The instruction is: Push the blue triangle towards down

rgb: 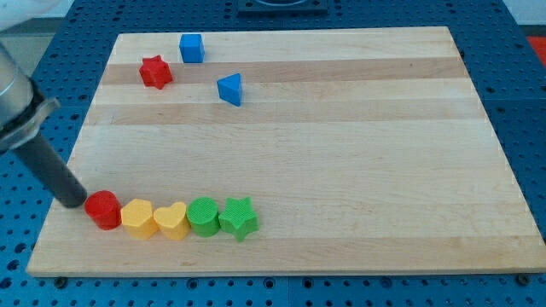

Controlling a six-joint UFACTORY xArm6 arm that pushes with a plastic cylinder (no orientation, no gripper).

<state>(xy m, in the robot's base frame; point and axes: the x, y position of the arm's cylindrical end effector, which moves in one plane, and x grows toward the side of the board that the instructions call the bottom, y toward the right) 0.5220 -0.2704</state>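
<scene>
one pale wooden board (341,153) on blue pegboard (529,51), blue triangle (229,89) up top, my tip (78,203) beside red cylinder (103,210); no gripper.

My rod comes in from the view's left edge, slanting down toward the right across the lower-left part of the scene. It is dark and straight, with a grey, blurred housing above it at the far left. My tip (78,203) sits low at the view's bottom left.
</scene>
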